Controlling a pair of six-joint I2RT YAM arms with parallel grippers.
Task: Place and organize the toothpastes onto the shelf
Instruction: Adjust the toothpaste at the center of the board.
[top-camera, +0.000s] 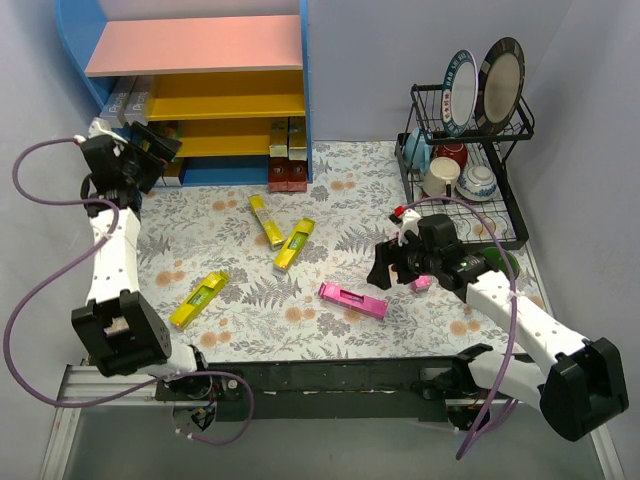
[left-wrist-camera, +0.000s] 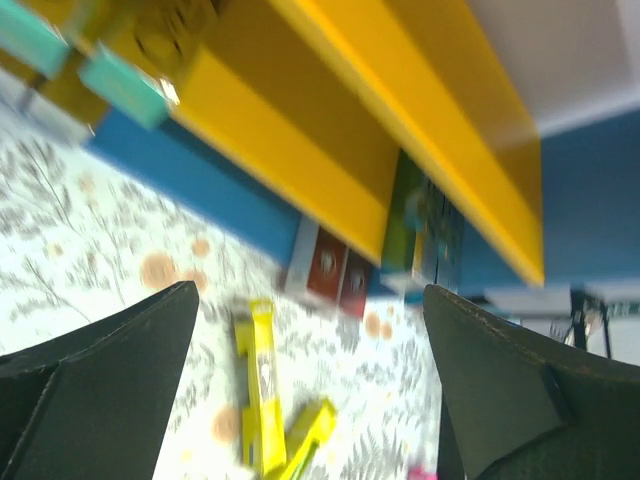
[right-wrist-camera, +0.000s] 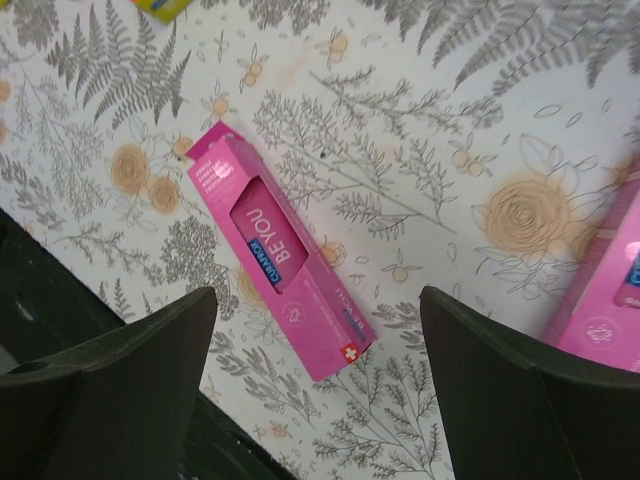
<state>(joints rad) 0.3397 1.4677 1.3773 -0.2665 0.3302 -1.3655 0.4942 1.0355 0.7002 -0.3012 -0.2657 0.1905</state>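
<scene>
The shelf (top-camera: 200, 45) stands at the back left, with several toothpastes (top-camera: 130, 98) stored on it and dark red ones (top-camera: 288, 176) at its foot. Three yellow toothpastes (top-camera: 265, 220) (top-camera: 293, 245) (top-camera: 198, 299) and a pink one (top-camera: 352, 299) lie loose on the table. My left gripper (top-camera: 160, 150) hangs open and empty by the shelf's lower left; its wrist view shows two yellow boxes (left-wrist-camera: 262, 385) beyond the gripper (left-wrist-camera: 310, 400). My right gripper (right-wrist-camera: 315, 390) is open above the pink box (right-wrist-camera: 285, 255). A second pink box (right-wrist-camera: 610, 290) lies beside it.
A black wire dish rack (top-camera: 465, 170) with plates, mugs and bowls stands at the back right. The floral tablecloth (top-camera: 230, 330) covers the table, and a black rail (top-camera: 330, 375) runs along its near edge. Cables loop round both arms.
</scene>
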